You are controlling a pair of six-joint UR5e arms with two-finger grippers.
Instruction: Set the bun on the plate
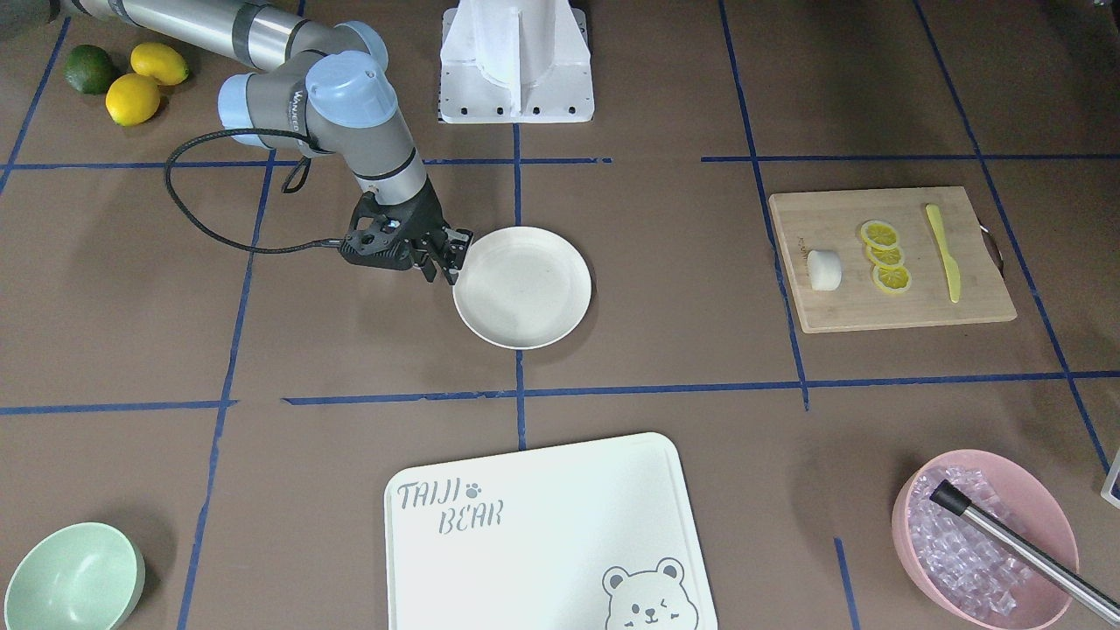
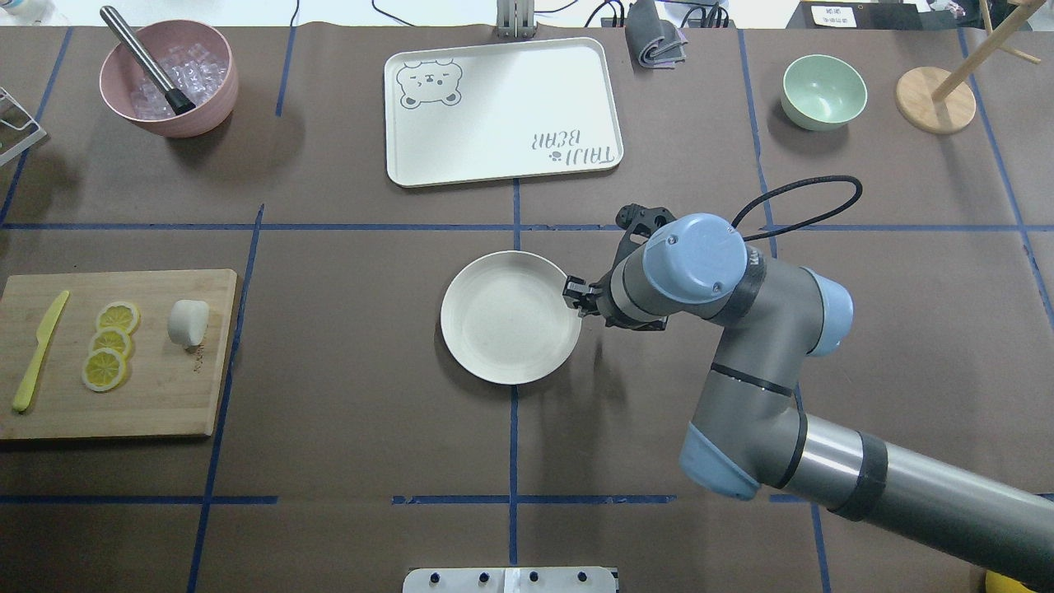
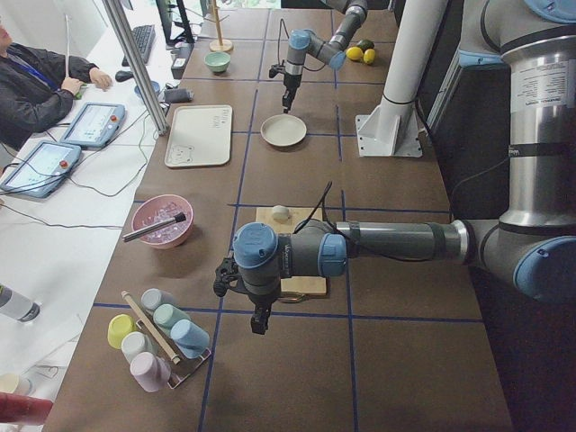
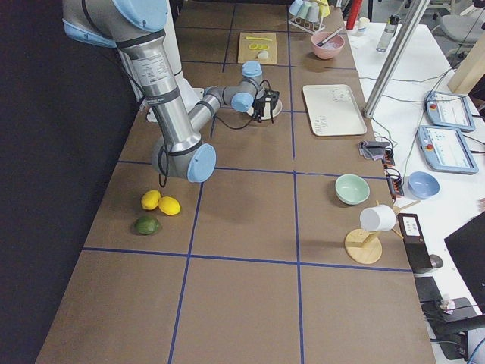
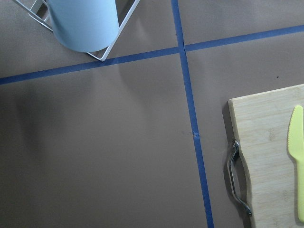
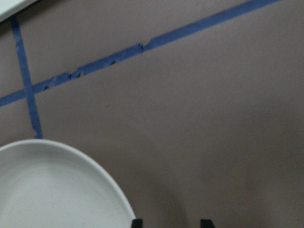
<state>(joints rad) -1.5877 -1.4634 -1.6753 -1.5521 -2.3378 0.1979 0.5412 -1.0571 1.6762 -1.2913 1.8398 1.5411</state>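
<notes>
The bun point(image 2: 188, 322) is laid on a wooden board point(image 2: 156, 395), close to the board edge that faces the middle of the table. Three lemon slices point(image 2: 109, 344) are set in a row just beside it. A yellow knife point(image 2: 39, 352) is laid past them.

The plate point(image 2: 510, 329) is set in the middle of the table, well apart from the bun. The right gripper point(image 2: 576, 294) is held low, just beside the plate's rim. In the right wrist view its jaws are seen parted. The left gripper point(image 3: 259, 322) is hung over the table near the board's handle end. It cannot be told whether its jaws are parted or closed.

The table point(image 2: 329, 395) is covered in brown and marked into big squares by blue tape lines point(image 2: 512, 445). A white tray with a bear point(image 2: 502, 111), a pink bowl point(image 2: 218, 91) of ice and a green bowl point(image 2: 823, 91) are set along the far side. Two lemons point(image 1: 133, 99) and a lime point(image 1: 90, 68) are laid in a corner.

Past the table, a person point(image 3: 36, 90) is seated at a white desk with tablets point(image 3: 90, 126).
</notes>
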